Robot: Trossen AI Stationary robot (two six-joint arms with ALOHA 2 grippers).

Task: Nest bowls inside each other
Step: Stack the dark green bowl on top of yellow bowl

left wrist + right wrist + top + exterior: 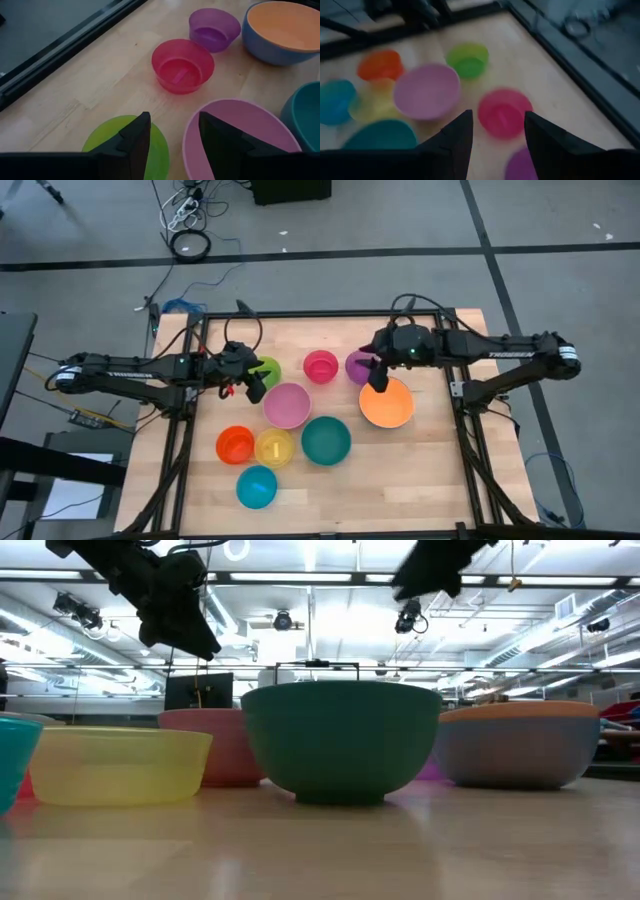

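wooden worktop from above carries scattered bowls; right hand hovers empty, fingers apart, over the orange bowl nested in blue. left hand gapes between green bowl and pink bowl.

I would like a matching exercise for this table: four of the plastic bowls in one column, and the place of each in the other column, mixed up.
Things:
1. green round plastic bowl
2. cyan round plastic bowl
3. orange round plastic bowl
4. teal round plastic bowl

Places:
A. nested inside a blue bowl
B. beside the left pincer
C. nearest the table's front edge
D. right of the yellow bowl

Pairs: 1-B, 2-C, 3-A, 4-D
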